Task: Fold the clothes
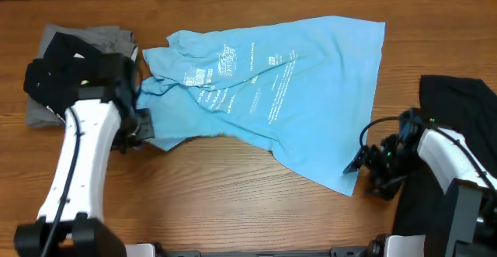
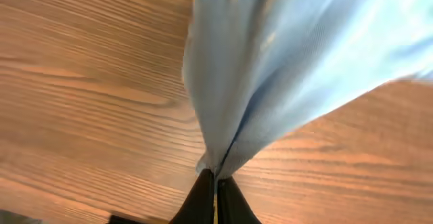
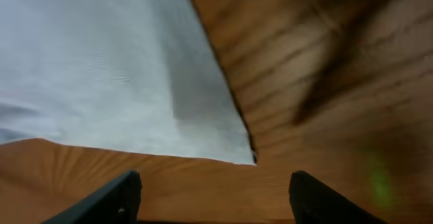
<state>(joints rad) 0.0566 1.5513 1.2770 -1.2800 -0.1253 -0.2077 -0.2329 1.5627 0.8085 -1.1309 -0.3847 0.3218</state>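
A large sky-blue T-shirt (image 1: 272,86) with white print lies spread and rumpled across the middle of the wooden table. My left gripper (image 1: 138,126) is shut on its left edge, and the left wrist view shows the blue cloth (image 2: 270,68) bunched into the closed fingers (image 2: 215,180). My right gripper (image 1: 365,160) is open and empty, just off the shirt's lower right corner (image 3: 247,158); its two fingers are spread wide (image 3: 213,193) over bare wood. A grey shirt (image 1: 85,39) lies at the far left and a black one (image 1: 458,109) at the right.
The grey shirt sits partly under my left arm at the table's back left. The black cloth hangs over the table's right side under my right arm. Bare wood (image 1: 233,203) runs along the table's front edge.
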